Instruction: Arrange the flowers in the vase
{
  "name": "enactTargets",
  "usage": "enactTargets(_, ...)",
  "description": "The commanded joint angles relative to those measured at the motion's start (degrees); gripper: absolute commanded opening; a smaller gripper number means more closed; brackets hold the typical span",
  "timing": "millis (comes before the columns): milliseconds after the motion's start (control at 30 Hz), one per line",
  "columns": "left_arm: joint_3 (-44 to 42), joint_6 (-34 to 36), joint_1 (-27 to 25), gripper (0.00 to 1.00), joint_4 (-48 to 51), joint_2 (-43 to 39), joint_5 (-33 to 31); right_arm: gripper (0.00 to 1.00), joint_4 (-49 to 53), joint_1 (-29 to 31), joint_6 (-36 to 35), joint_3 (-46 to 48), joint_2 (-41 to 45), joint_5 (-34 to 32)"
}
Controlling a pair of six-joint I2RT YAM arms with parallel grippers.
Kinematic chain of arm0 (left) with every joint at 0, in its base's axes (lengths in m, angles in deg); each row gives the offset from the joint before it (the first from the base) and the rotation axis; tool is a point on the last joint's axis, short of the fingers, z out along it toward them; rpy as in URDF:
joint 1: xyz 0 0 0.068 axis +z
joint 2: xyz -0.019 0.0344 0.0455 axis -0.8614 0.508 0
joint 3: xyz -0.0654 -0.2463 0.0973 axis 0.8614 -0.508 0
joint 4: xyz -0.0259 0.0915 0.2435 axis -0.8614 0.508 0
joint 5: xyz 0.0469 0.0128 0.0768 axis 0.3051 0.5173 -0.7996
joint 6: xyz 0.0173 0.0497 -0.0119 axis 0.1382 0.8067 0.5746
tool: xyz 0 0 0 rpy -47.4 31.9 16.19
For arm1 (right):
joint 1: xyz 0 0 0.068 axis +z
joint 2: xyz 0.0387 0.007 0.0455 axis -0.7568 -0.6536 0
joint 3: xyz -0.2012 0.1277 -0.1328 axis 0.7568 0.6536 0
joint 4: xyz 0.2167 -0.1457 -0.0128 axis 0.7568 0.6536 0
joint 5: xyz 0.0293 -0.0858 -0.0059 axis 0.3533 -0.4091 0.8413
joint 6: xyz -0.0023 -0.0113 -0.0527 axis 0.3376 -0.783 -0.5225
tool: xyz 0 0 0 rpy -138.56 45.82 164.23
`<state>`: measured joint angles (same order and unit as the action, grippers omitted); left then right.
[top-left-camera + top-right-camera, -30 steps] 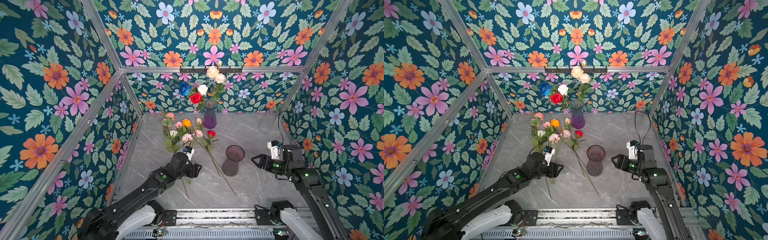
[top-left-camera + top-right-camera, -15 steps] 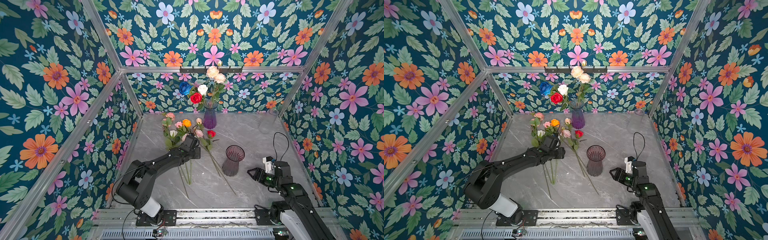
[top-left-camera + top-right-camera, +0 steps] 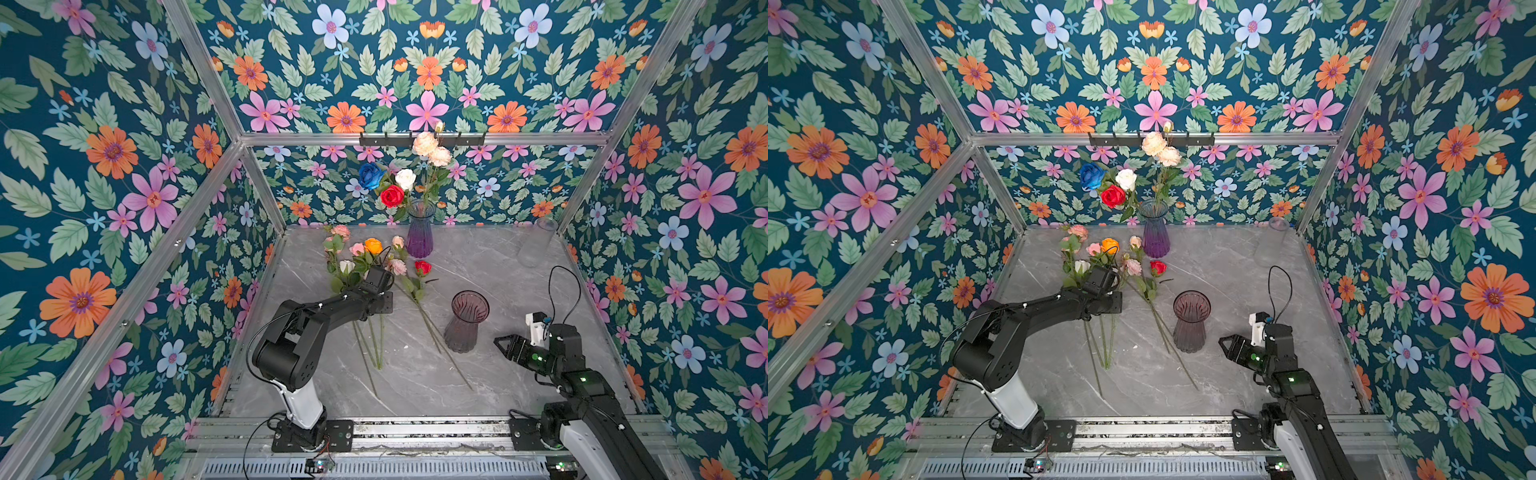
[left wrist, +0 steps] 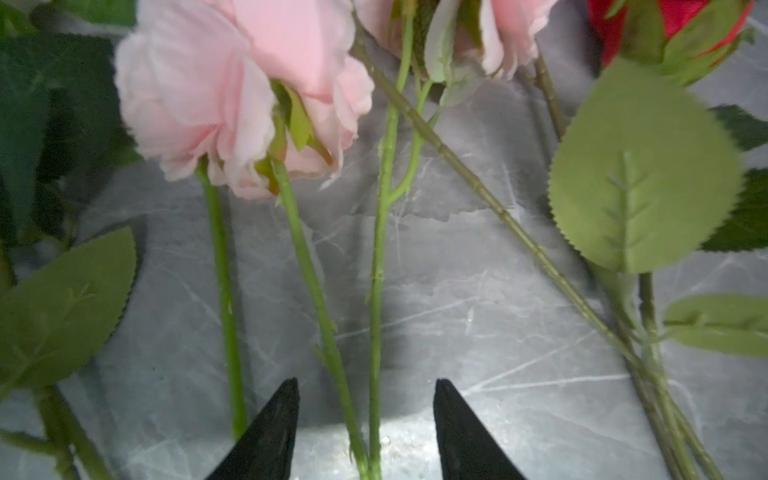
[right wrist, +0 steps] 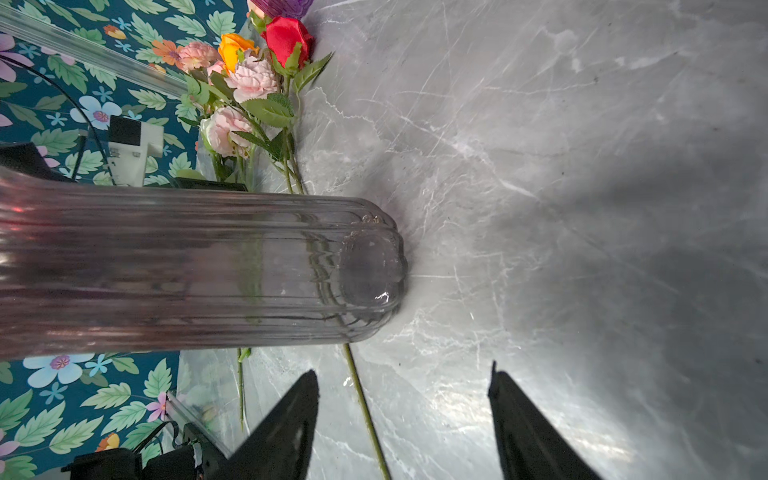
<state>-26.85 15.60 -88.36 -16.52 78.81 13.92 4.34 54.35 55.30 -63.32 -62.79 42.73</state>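
The left gripper (image 4: 368,415) has pushed forward into the loose flowers (image 3: 374,257) lying on the marbled table (image 3: 498,257), jaws apart astride two green stems (image 4: 324,311), pink heads (image 4: 232,95) just ahead. The right gripper (image 5: 403,415) has dropped back, jaws wide and empty, beside the smoky vase (image 3: 465,324); the purple vase (image 3: 419,237) at the back holds blue, red, white, cream blooms (image 3: 392,195).

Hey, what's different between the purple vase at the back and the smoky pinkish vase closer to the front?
The purple vase holds flowers; the smoky vase is empty. The purple vase is a deep violet, while the smoky vase is a pale pinkish grey. The purple vase stands far back, and the smoky vase is nearer the front. Both stand upright, are tinted and see-through, and flare at the mouth.
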Motion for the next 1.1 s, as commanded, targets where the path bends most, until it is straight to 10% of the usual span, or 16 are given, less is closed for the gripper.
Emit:
enactTargets(0,-0.22,0.90,0.64,0.48,-2.42,1.09,1.23,0.66,-1.85,0.04,0.18,-0.07,-0.25,0.26)
enactTargets(267,0.30,1.10,1.76,0.00,-6.59,0.72,4.31,0.66,-1.80,0.02,0.27,0.10,-0.28,-0.43)
enactTargets(767,-7.56,-0.63,4.62,0.00,-4.29,-31.47,-3.97,0.67,-0.23,0.12,1.08,1.12,4.58,-2.12)
enactTargets(1067,-6.46,5.60,4.63,0.00,-7.24,-45.30,10.23,0.69,-2.19,2.57,-0.76,0.84,3.93,0.82)
